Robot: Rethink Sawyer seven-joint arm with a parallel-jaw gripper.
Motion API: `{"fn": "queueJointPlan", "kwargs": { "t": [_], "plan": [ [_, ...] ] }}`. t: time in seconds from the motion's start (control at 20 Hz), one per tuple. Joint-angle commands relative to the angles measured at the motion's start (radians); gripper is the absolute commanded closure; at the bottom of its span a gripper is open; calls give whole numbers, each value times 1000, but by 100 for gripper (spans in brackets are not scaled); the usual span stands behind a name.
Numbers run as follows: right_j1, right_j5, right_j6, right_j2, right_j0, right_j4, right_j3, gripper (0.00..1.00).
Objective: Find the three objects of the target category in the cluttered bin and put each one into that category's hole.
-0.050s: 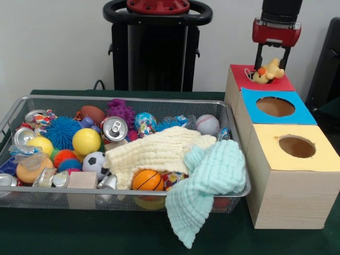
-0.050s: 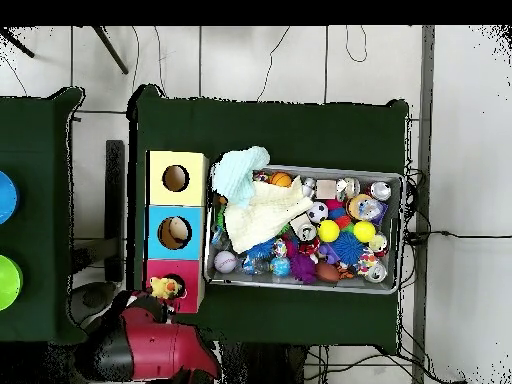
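Observation:
My gripper (image 1: pixel 272 65) hangs over the red-topped box (image 1: pixel 279 84) at the back right, open over a yellow plush duck (image 1: pixel 268 71) with an orange beak. The duck sits low between the fingers, just above the red top, and hides that box's hole. In the overhead view the duck (image 2: pixel 163 289) lies at the edge of the red box's hole (image 2: pixel 176 282), with the gripper (image 2: pixel 155 297) right over it. The wire bin (image 1: pixel 122 99) to the left holds balls, cans, spiky toys and cloths.
The blue-topped box (image 1: pixel 303 114) and yellow-topped box (image 1: pixel 324 159) stand in a row in front of the red one, each with an open round hole. A cream cloth (image 1: pixel 154 151) and a mint cloth (image 1: pixel 210 183) cover part of the bin, and the mint one hangs over its near rim.

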Motion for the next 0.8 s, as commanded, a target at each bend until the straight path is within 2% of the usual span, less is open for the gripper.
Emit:
{"fn": "queueJointPlan", "kwargs": {
  "t": [0.05,0.5,0.8],
  "plan": [
    [33,-15,161,32,-44,26,-83,0],
    [27,-4,156,19,-34,19,-88,0],
    [-18,39,128,7,-54,-2,-66,0]
  ]
}}
